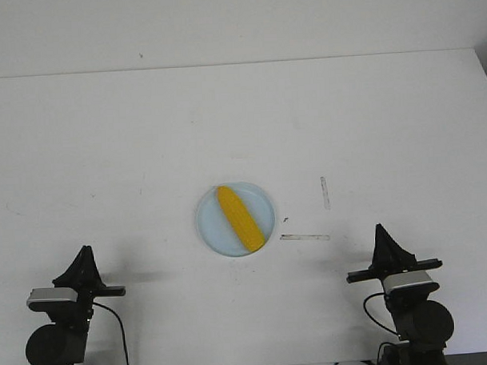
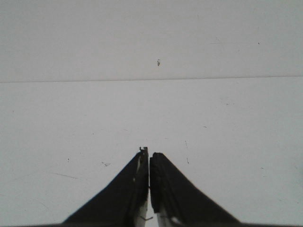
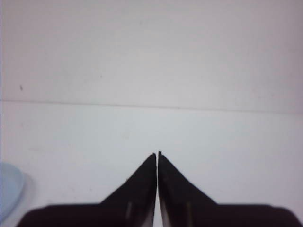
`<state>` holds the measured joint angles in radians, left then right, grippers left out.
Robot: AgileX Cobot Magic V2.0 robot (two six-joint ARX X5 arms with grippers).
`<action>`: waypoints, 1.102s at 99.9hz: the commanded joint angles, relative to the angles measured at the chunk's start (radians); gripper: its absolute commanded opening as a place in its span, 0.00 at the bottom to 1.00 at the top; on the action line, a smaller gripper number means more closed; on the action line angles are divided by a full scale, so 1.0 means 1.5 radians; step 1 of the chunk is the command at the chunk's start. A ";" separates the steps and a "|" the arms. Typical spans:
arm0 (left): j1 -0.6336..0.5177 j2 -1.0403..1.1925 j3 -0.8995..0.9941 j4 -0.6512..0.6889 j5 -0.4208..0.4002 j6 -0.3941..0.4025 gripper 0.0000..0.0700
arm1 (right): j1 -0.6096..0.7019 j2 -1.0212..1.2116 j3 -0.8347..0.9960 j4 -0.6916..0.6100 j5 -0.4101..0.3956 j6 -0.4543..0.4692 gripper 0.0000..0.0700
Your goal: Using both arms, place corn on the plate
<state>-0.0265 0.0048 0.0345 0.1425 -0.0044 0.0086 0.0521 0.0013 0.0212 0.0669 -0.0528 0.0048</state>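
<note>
Lying diagonally across the pale blue plate (image 1: pixel 210 224), the yellow corn cob (image 1: pixel 238 219) rests inside its rim at the middle of the white table (image 1: pixel 241 126). The left gripper (image 1: pixel 85 254) and right gripper (image 1: pixel 380 230) sit near the table's front corners, well apart from the plate. Both have their jaws pressed together, holding nothing.

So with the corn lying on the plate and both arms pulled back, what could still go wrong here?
1. The corn lies diagonally with its near end right at the plate's rim, so a bump might roll it off.
2. Both grippers, left and right, are shut and empty near the bases; any re-grasp would need the jaws opened first.
</note>
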 commanded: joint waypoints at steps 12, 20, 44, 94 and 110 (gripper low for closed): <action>0.001 -0.001 -0.014 0.011 0.000 -0.001 0.00 | 0.001 0.000 -0.006 0.005 0.002 0.014 0.00; 0.001 -0.001 -0.014 0.011 0.000 -0.001 0.00 | 0.001 0.000 -0.006 0.004 0.006 0.017 0.00; 0.001 -0.001 -0.014 0.011 0.000 -0.001 0.00 | 0.001 0.000 -0.006 -0.005 0.008 0.022 0.00; 0.001 -0.001 -0.014 0.011 0.000 -0.001 0.00 | 0.001 0.000 -0.006 0.003 0.005 0.021 0.00; 0.001 -0.001 -0.014 0.011 0.000 -0.001 0.00 | 0.001 0.000 -0.006 0.003 0.005 0.021 0.00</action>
<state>-0.0265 0.0048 0.0345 0.1429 -0.0048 0.0086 0.0521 0.0010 0.0139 0.0586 -0.0460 0.0238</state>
